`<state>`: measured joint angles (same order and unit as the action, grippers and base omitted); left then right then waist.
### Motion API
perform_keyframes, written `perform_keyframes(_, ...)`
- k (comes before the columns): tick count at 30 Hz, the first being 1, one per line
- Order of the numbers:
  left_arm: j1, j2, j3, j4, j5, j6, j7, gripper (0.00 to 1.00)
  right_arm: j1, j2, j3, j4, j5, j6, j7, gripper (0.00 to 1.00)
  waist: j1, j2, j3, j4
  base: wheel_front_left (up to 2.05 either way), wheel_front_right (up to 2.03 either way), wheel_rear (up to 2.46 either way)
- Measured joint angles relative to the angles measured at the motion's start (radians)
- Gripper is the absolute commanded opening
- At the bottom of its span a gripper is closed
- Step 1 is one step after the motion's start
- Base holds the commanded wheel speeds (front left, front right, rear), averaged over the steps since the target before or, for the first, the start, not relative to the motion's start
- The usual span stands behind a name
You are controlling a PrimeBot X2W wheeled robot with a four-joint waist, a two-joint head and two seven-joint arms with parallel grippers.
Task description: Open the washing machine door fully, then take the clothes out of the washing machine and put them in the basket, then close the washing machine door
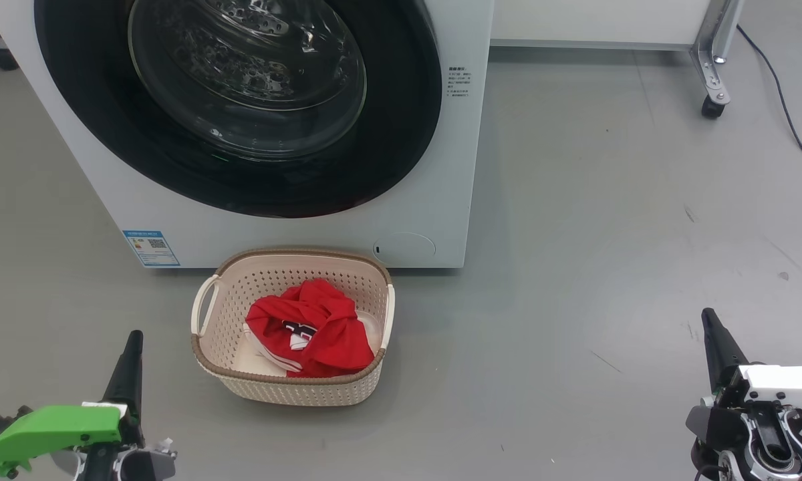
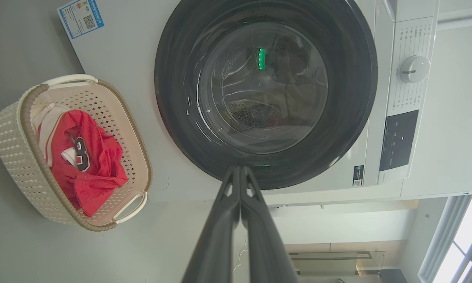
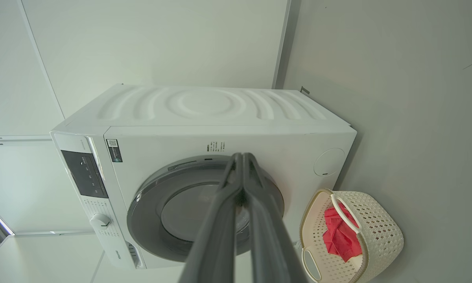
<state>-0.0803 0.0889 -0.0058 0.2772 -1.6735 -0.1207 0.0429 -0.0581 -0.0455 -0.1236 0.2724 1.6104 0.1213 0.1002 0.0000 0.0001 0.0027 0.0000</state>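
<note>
Both arms low, nothing held. Left gripper (image 1: 134, 337) has its fingers pressed together, empty. Right gripper (image 1: 708, 317) is the same, together and empty.

Washing machine (image 1: 294, 234) at my 12 o'clock. Washing machine door (image 1: 247, 87) lies flat against the white front in both wrist views, with no gap along the black rim. I judge it closed; whether the latch has caught I cannot tell. No red shows through the glass.

Clothes (image 1: 321, 327) are a red heap with white trim, in the basket (image 1: 287, 391) and below its rim. The basket sits on the floor (image 1: 575, 267) just in front of the machine's base, between the blue label (image 1: 152, 248) at its 10 o'clock and the round lower flap (image 1: 406, 246) at its 1 o'clock.

Step in hand, as I read it: confirm the door, then stand clear.
- If a push is needed, use my closed fingertips on the black rim, not the bulging glass.
- Push straight in toward 12 o'clock; a slanted push would skid on the gloss.
- Hinge side not clear from here, so pick the rim edge carefully.

Room and edges:
- Left gripper at the basket's 8 o'clock, near; lift before reaching so I miss the loop handle.
- Right gripper at the basket's 3 o'clock, well apart, with open floor around it.
- Castor leg (image 1: 713, 105) and cable (image 1: 782, 100) at my 2 o'clock; keep the right arm off them.
</note>
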Motion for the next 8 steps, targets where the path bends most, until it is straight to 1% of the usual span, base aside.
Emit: perform_keyframes(8, 0.000, 0.000, 0.001, 0.000, 0.000, 0.000, 0.000, 0.00, 0.000, 0.000, 0.000, 0.000, 0.000, 0.000, 0.000, 0.00, 0.0000, 0.0000, 0.000, 0.000, 0.00, 0.00, 0.00)
